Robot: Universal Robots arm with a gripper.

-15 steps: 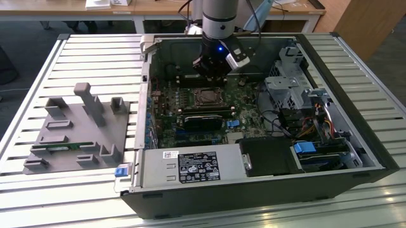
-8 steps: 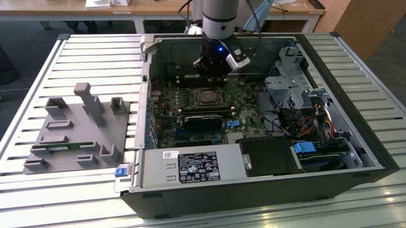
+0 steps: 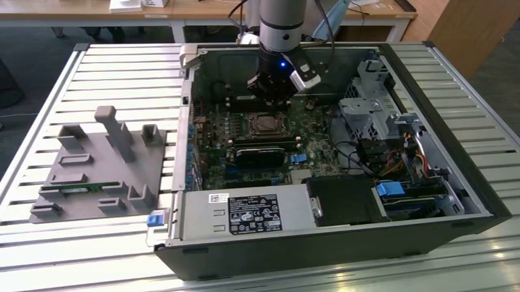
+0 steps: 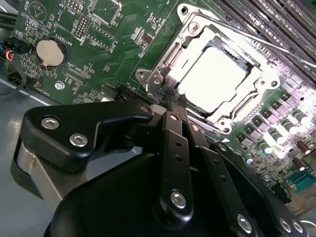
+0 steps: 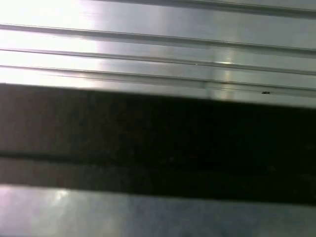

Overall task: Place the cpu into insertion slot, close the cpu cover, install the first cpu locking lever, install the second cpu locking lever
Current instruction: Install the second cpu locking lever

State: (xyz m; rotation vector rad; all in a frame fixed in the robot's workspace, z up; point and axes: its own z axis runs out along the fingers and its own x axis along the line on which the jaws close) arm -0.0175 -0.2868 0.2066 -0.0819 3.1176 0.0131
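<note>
Silvery-grey metal of the cpu seated flat in the socket, glaring bright in the second wrist view, framed by the cpu cover lying down flat around it, the chip's top showing through the cover's square opening. Socket visible in the exterior view near the middle of the green motherboard, inside the open black computer case lying on a slatted metal table.

Gripper poised at the edge of the socket frame, black fingers drawn narrow, tips pressed together or nearly so, right at a corner of the cover beside a screw post. Nothing seen gripped between the tips; whether a thin lever wire sits there cannot be told. In the exterior view, arm reaching down into the case, gripper just beyond the socket's far side.

Round coin battery on the board, well apart from the socket. Long black block just on the near side of the socket in the exterior view. Grey fixture tray with upright posts on the table toward the exterior view's left, apart from the case. Pale metal ribs above a dark band in the first wrist view.
</note>
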